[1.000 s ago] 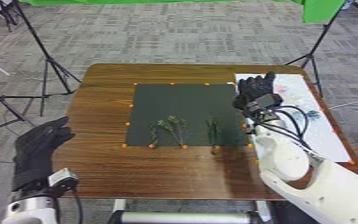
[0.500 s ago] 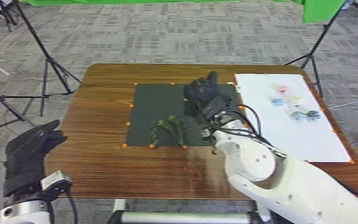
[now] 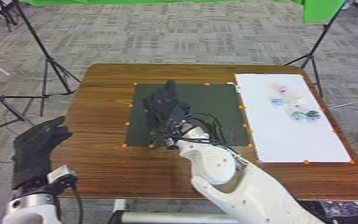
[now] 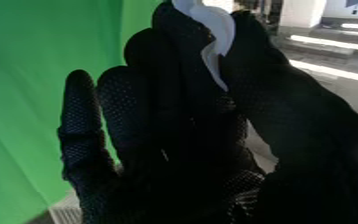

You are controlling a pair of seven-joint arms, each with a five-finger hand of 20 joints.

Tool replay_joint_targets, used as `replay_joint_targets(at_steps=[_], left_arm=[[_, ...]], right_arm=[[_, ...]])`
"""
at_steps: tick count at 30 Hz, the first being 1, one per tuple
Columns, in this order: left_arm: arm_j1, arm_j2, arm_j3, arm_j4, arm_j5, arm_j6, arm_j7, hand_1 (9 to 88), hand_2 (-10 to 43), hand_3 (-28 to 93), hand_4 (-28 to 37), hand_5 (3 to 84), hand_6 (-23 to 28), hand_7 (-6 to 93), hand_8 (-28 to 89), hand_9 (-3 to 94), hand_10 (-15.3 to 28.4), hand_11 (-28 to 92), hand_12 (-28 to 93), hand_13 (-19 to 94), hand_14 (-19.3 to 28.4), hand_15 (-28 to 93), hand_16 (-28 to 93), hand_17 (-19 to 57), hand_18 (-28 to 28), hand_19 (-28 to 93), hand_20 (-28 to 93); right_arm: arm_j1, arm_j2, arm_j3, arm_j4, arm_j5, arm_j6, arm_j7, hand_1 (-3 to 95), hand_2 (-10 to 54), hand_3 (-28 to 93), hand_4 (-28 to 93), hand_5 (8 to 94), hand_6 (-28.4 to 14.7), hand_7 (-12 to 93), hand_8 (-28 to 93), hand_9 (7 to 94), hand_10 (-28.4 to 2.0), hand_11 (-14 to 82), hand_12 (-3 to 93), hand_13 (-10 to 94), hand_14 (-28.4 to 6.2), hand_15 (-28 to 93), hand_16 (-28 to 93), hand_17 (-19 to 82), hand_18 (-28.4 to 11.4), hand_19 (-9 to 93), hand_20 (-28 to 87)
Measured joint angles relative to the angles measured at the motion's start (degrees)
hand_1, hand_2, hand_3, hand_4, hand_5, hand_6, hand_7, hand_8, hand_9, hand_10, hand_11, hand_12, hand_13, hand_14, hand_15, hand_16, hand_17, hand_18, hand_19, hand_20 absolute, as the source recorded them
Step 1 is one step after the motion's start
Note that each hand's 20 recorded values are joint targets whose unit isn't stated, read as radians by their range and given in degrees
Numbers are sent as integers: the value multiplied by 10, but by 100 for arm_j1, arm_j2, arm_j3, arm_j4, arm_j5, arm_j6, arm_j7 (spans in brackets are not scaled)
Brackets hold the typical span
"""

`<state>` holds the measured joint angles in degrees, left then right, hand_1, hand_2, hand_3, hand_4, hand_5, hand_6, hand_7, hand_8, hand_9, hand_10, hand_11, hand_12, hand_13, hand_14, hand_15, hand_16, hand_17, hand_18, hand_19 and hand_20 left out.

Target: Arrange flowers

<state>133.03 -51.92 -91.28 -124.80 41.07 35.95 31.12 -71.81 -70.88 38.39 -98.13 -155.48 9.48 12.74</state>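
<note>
The right hand [image 3: 165,107] is above the dark mat [image 3: 218,100] on the bench [image 3: 100,170], a white piece [image 4: 218,37] pinched between its thumb and fingers. The left hand [image 3: 35,150] is relaxed at the bench's left edge, thumb apart. Small flowers [image 3: 297,115] lie on the white sheet [image 3: 291,145].

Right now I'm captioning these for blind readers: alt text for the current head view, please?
The robot's right hand is over a dark mat on a brown table. Small flowers lie on a white sheet at right; the open left hand is by the left edge.
</note>
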Motion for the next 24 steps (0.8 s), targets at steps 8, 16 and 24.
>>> replay_joint_targets(at_steps=[8, 16, 24], left_arm=[[-428, -37, 243, 138, 137, -183, -112, 287, 45, 818, -158, 532, 172, 213, -101, 434, 251, 536, 146, 335, 284, 844, -228, -39, 243, 546, 468], [-616, -71, 337, 189, 228, -332, -192, 287, 45, 819, -159, 532, 172, 213, -101, 434, 251, 536, 146, 335, 284, 844, -227, -40, 242, 545, 467], [-718, -100, 388, 211, 304, -402, -278, 287, 44, 820, -158, 533, 173, 212, -100, 434, 250, 536, 145, 335, 284, 844, -226, -39, 242, 545, 466]], right_arm=[[-447, -519, -95, 421, -417, -89, -69, 495, -79, 795, -283, 805, 0, 316, 59, 673, -125, 468, 396, 498, -169, 800, 325, 112, -251, 717, 242], [-494, -637, 109, 755, -790, -112, -52, 493, -80, 793, -283, 804, 2, 318, 53, 674, -121, 472, 396, 500, -169, 801, 325, 107, -251, 717, 241], [-334, -637, -74, 866, -751, -136, 192, 488, -82, 798, -283, 803, 0, 315, 46, 670, -120, 474, 397, 500, -171, 802, 325, 94, -253, 712, 241]])
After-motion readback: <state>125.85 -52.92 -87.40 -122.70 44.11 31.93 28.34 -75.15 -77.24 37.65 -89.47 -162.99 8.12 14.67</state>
